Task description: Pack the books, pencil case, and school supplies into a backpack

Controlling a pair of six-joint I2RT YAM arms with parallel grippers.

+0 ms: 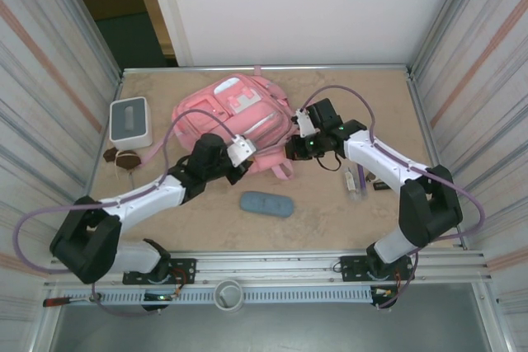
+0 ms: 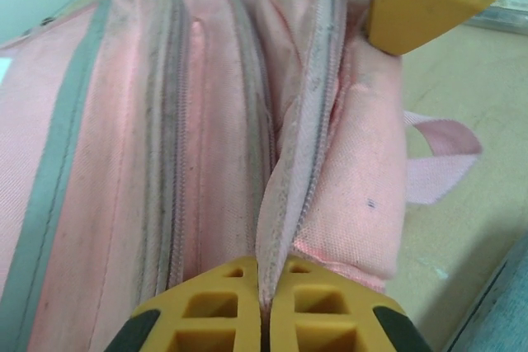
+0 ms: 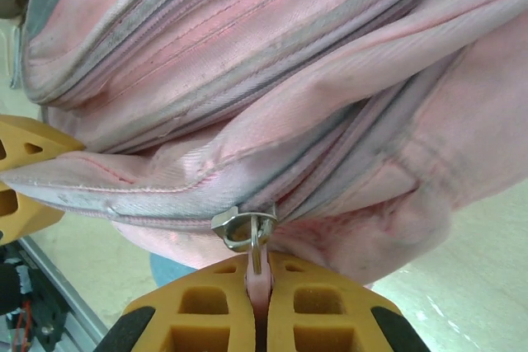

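The pink backpack [image 1: 235,113] lies flat at the back middle of the table. My left gripper [image 1: 244,151] is at its near edge, shut on the zipper-lined fabric edge [image 2: 276,220] of the backpack [image 2: 206,121]. My right gripper [image 1: 295,145] is at the near right corner of the bag, shut on the pink zipper pull [image 3: 258,274] below the metal slider [image 3: 242,228] of the backpack [image 3: 289,80]. The blue-grey pencil case [image 1: 266,204] lies in front of the bag. A clear pen-like stick [image 1: 360,180] and a short black piece [image 1: 380,187] lie to the right. The books are out of view.
A white box with a grey top [image 1: 129,120] stands at the left, with small dark brown lumps [image 1: 124,158] in front of it. A pink strap [image 2: 441,142] trails onto the table. Striped curtains close in the table on both sides.
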